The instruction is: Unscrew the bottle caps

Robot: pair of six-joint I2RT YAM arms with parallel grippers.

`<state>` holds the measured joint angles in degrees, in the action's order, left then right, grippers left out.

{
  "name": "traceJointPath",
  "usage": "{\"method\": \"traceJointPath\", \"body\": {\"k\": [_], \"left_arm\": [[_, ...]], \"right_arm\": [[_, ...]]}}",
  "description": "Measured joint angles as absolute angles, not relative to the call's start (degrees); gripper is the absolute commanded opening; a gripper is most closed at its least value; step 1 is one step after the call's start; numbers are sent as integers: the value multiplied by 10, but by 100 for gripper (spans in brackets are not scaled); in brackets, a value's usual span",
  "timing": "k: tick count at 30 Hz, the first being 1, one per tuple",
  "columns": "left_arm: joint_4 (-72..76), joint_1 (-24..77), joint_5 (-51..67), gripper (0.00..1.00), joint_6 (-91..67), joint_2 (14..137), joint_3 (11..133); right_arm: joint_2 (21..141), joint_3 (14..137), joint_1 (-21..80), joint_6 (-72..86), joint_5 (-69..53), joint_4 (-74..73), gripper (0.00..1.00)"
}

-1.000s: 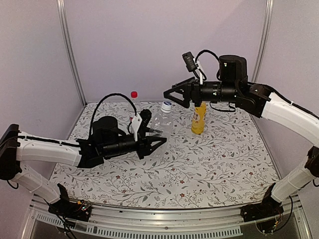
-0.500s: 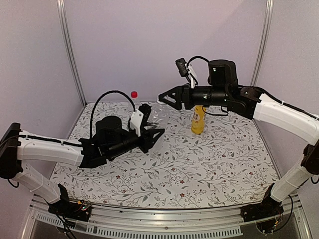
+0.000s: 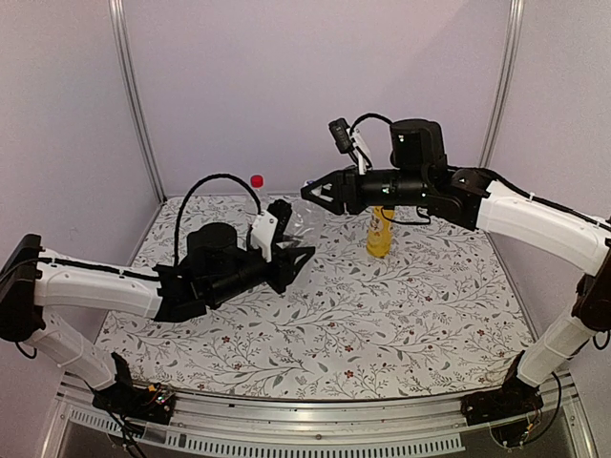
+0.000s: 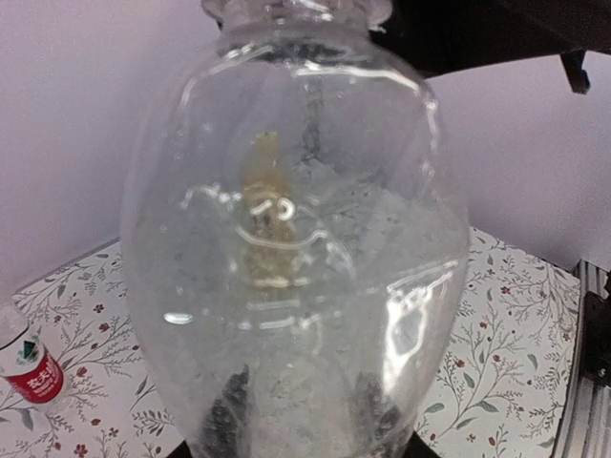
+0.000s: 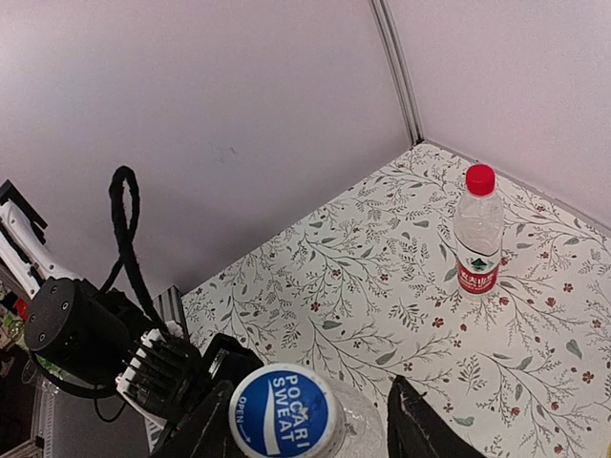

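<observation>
My left gripper (image 3: pixel 291 256) is shut on the lower body of the clear unlabelled bottle (image 4: pixel 296 239) and holds it off the table, its fingers (image 4: pixel 224 420) showing dark through the plastic. The bottle's blue cap (image 5: pixel 284 412) sits between the jaws of my right gripper (image 5: pixel 311 382). The left finger touches the cap, while the right finger (image 5: pixel 420 429) stands apart from it. In the top view my right gripper (image 3: pixel 315 191) hides the cap. The red-capped bottle (image 3: pixel 256 191) with a red-and-white label stands at the back left. The yellow-orange bottle (image 3: pixel 380 231) stands under my right arm.
The floral tablecloth (image 3: pixel 382 315) covers the table inside lilac walls. A metal corner post (image 5: pixel 396 67) rises behind the red-capped bottle (image 5: pixel 477 234). My left arm's black cable (image 3: pixel 205 186) loops above its wrist. The metal front rail (image 3: pixel 315 415) runs along the near edge.
My right gripper has moved left and down over the blue cap, and its jaws have narrowed around it. My left arm has moved the clear bottle slightly toward it.
</observation>
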<state>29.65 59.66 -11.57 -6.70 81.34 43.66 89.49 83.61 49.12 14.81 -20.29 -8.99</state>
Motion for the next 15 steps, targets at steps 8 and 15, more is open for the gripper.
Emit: {"method": "traceJointPath", "body": {"k": [8,15], "left_arm": [[290,603,-126,35,-58,823,441],[286,606,-128,35,-55,827,441]], "right_arm": [[896,836,491,145,-206,-89,53],[896,836,491,141,-207,-90,44]]}}
